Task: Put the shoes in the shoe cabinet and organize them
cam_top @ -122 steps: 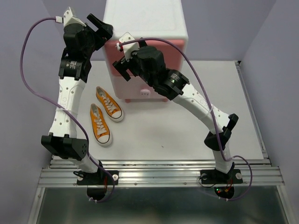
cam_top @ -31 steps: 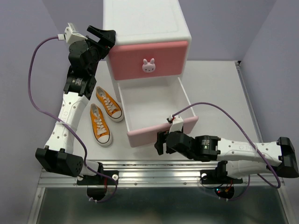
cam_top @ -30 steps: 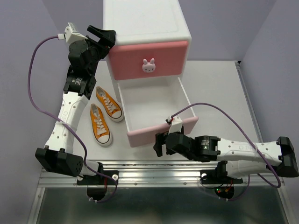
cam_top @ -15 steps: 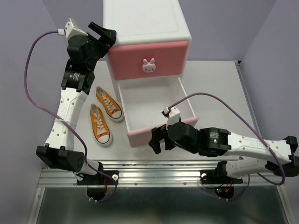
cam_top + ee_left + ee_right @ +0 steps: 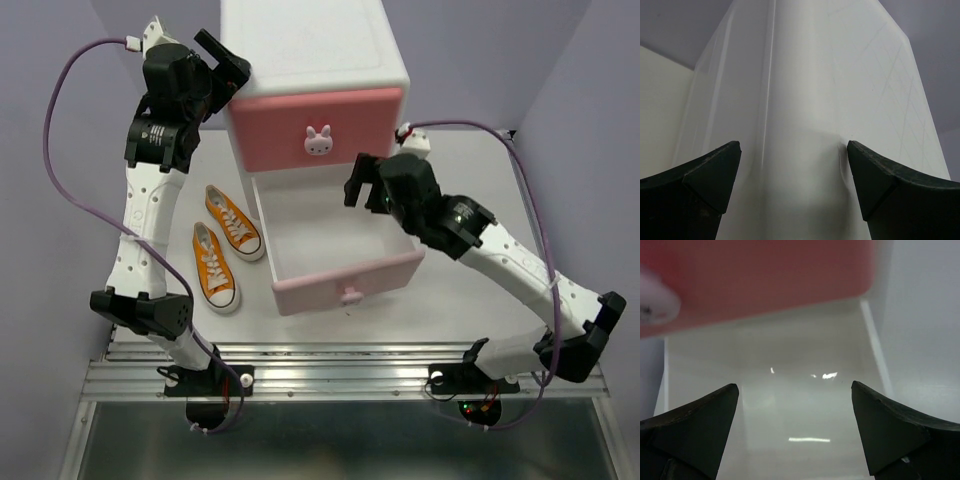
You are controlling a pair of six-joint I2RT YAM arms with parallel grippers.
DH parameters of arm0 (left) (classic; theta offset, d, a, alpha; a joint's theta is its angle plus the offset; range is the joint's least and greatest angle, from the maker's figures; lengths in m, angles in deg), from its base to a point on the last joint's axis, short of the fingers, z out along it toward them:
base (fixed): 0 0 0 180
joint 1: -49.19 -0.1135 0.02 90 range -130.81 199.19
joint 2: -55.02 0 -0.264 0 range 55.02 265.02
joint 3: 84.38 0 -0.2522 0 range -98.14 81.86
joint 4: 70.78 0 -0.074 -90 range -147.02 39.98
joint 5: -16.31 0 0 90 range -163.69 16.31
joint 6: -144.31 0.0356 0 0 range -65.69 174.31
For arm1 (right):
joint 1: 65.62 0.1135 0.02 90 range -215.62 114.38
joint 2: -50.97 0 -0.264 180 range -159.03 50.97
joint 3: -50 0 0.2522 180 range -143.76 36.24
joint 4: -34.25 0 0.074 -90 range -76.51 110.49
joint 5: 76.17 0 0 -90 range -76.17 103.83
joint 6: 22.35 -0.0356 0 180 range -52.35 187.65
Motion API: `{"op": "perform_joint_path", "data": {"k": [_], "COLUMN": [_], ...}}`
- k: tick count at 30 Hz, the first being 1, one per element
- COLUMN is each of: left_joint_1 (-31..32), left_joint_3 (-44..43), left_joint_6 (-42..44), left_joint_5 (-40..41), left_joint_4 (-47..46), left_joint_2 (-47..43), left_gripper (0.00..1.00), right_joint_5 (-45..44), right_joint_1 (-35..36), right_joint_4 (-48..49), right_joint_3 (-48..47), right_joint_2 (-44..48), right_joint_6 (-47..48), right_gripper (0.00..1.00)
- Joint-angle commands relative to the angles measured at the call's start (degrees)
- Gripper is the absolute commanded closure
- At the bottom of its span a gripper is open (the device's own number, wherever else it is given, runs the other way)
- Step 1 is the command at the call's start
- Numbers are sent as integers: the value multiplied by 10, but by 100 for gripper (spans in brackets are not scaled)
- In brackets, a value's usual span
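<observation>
The shoe cabinet (image 5: pixel 310 45) stands at the back, white, its deeper pink top drawer (image 5: pixel 320 125) shut. Its pale pink lower drawer (image 5: pixel 345 283) is pulled out and looks empty inside (image 5: pixel 800 415). The orange pair of shoes (image 5: pixel 233 222) (image 5: pixel 214 265) lies on the table left of the drawer. The white pair is out of view. My left gripper (image 5: pixel 232 62) is open, its fingers either side of the cabinet's upper left corner (image 5: pixel 795 100). My right gripper (image 5: pixel 362 188) is open and empty above the open drawer, below the top drawer's front (image 5: pixel 755 280).
Purple walls close in the table on the left, back and right. The table's near edge meets a metal rail (image 5: pixel 340 365) by the arm bases. A bunny knob (image 5: pixel 319 140) sticks out of the top drawer.
The lower drawer, shut four seconds ago, is now open. My right arm has risen from the drawer's front edge and swung back over the open drawer. My left gripper stays at the cabinet's corner.
</observation>
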Motion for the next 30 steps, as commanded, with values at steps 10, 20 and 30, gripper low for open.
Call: {"op": "perform_joint_path", "data": {"k": [10, 20, 30], "left_joint_1": [-48, -173, -265], "left_joint_3": [-124, -45, 400], "left_joint_6": [3, -5, 36], "left_joint_5": [-52, -64, -55], "left_joint_4": [-13, 36, 126], "left_joint_2": [29, -43, -234], "left_gripper": [1, 1, 1], "right_joint_5": [60, 70, 127], "right_joint_1": [-246, -326, -374], "right_joint_4": [46, 43, 4], "right_joint_3": [-113, -31, -30], "right_joint_2": [-40, 20, -16], "right_joint_6": [-12, -59, -65], "right_gripper": [0, 0, 0]}}
